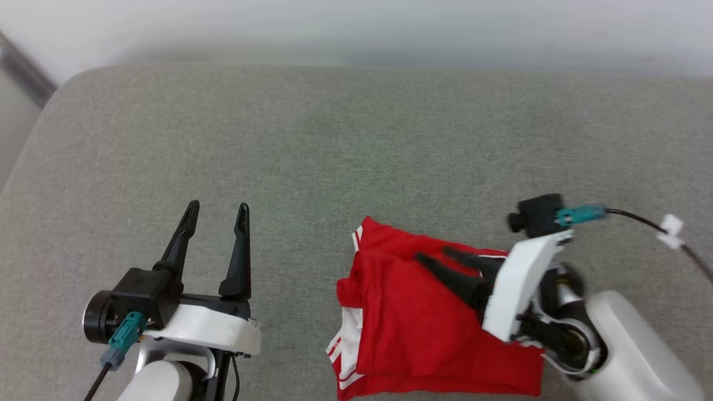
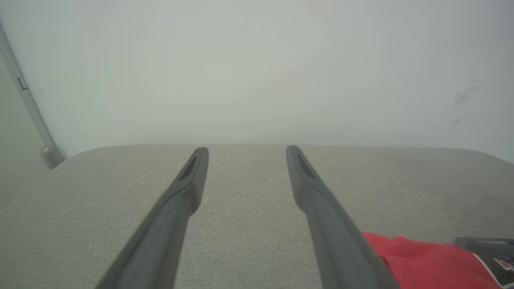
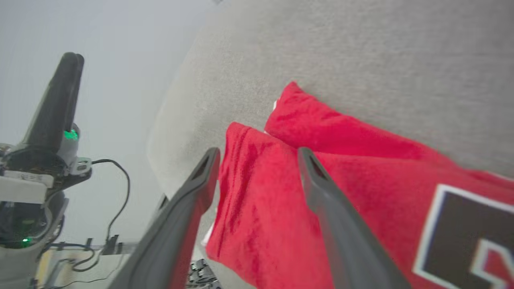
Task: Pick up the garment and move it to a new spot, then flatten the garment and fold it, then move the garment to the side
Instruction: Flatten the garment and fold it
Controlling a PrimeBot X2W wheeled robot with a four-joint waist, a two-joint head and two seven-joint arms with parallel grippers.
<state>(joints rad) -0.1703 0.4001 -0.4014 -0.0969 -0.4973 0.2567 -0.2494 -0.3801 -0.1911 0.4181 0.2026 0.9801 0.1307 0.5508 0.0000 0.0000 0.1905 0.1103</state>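
A bright red jersey shirt lies on a grey fabric cushion. The right end effector is open over it. The left end effector is open too.

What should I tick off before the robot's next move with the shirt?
1. Right gripper released: ok. Its fingers stand apart above the shirt, with no cloth pinched.
2. Left gripper free: ok. It is open and empty, over the bare cushion.
3. Shirt folded: ok. It lies as a compact layered stack, though the striped trim pokes out on its left side.
4. Shirt fully on the cushion: cannot tell. Its near edge runs to the bottom of the head view.
5. Room to slide it aside: ok. There is bare cushion to its left and beyond it.
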